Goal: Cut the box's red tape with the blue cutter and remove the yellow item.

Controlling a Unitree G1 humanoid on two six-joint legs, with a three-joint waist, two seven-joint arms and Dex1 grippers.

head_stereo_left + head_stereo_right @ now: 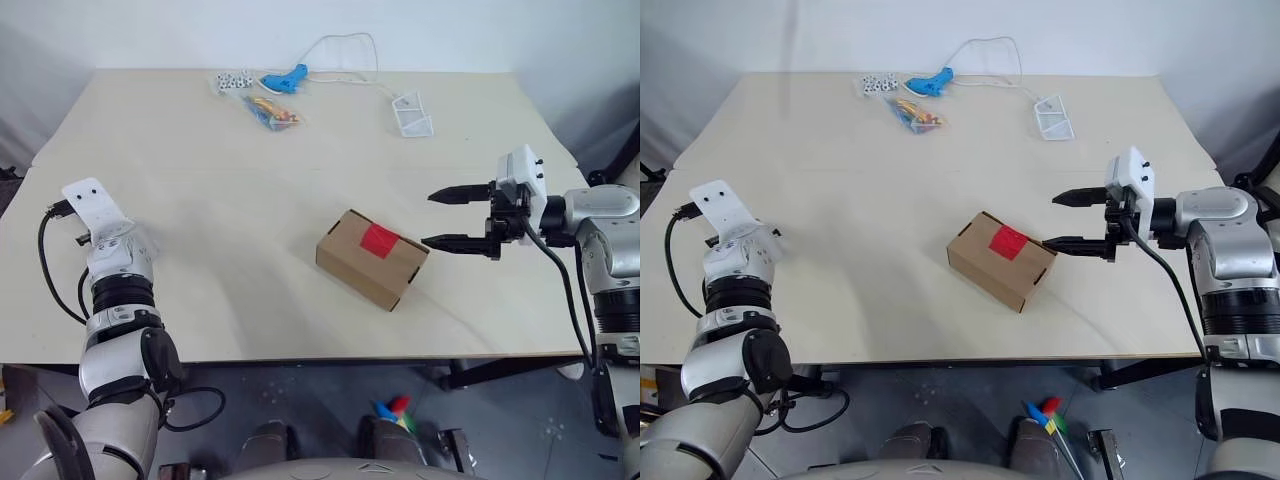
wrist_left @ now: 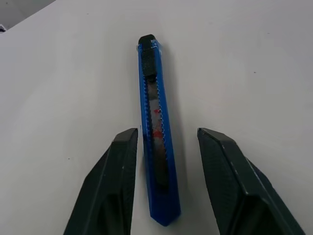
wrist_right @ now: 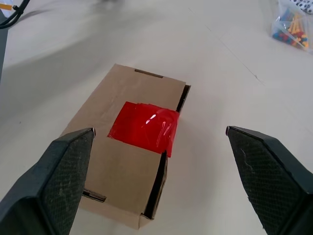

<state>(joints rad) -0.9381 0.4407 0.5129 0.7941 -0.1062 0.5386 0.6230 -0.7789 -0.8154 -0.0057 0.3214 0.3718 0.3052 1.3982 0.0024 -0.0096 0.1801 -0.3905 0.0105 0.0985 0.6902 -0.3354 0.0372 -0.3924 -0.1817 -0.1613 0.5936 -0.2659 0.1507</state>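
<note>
Left gripper (image 2: pixel 166 147) fingers part-open, straddling the blue cutter (image 2: pixel 155 127) flat on the worktop (image 1: pixel 200 250); close squarely on its sides. Right gripper (image 1: pixel 440 218) fingers wide apart, empty, just beside the box (image 1: pixel 370 258), red tape (image 1: pixel 380 239) intact.

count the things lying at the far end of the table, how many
4: a packet of dice at the far left, a packet of colourful sticks just nearer, a light-blue corded tool beside the dice, and a clear plastic piece to the right. Nothing there looks hidden.
</note>
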